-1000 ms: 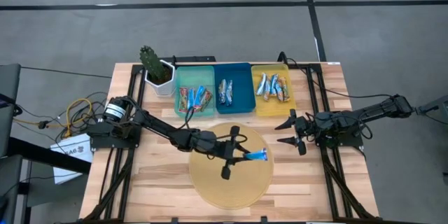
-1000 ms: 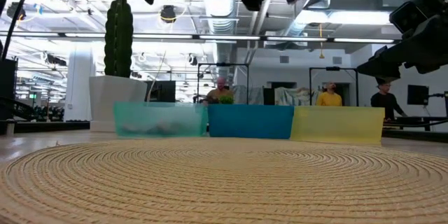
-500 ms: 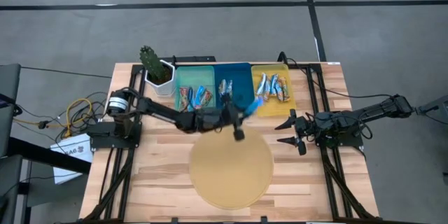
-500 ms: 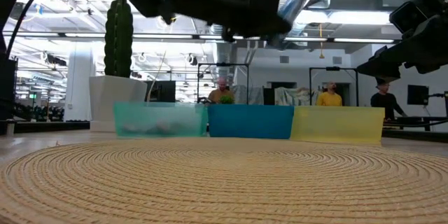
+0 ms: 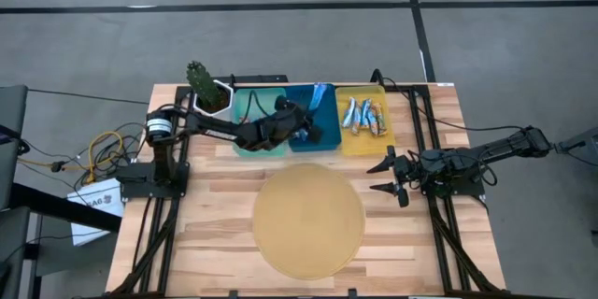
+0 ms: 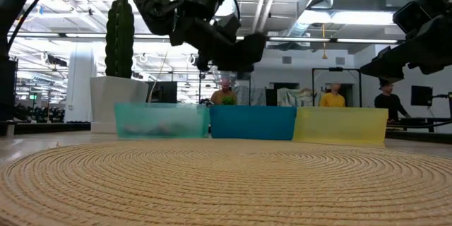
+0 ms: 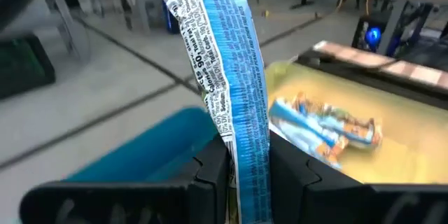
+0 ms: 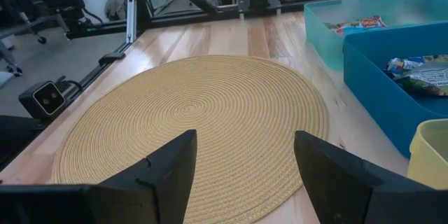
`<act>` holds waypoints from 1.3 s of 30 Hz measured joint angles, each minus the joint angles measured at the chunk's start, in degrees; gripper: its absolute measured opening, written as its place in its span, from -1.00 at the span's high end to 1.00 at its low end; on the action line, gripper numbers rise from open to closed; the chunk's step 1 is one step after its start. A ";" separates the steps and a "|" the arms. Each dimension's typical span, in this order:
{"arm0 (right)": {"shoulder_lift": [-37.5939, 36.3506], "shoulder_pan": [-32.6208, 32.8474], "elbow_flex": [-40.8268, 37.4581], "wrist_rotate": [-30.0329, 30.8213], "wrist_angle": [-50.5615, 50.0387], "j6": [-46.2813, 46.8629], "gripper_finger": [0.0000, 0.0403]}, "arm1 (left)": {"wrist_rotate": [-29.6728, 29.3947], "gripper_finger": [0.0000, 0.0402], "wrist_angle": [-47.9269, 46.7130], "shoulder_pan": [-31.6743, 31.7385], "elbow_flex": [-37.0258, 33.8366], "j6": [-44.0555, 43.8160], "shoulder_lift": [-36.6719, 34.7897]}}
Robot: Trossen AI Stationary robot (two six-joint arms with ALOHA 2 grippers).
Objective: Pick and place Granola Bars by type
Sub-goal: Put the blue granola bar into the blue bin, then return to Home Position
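So we've swung the left gripper off the mat to over the blue tray, still clamping a blue bar. Drop's next, we reckon. Right gripper waits, partly open.

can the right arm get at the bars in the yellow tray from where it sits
Probably yes. The right pincer waits open just in front of the yellow tray, and the bars lie uncovered. The left pincer, holding a blue bar, hovers over the blue tray, off that path.
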 joint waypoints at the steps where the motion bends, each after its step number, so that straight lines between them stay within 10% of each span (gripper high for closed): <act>1: 0.00 0.00 0.02 -0.02 0.00 0.00 -0.16 | 0.59 0.67 -1.39 0.51 0.00 -1.32 0.00; 19: 0.00 -0.02 0.02 -0.02 0.03 0.00 -0.16 | 7.14 0.67 -20.69 4.71 -0.89 -25.27 0.42; 39: -0.02 0.00 0.01 -0.02 0.00 0.01 -0.16 | 13.13 0.38 -21.41 4.64 -1.68 -28.76 0.48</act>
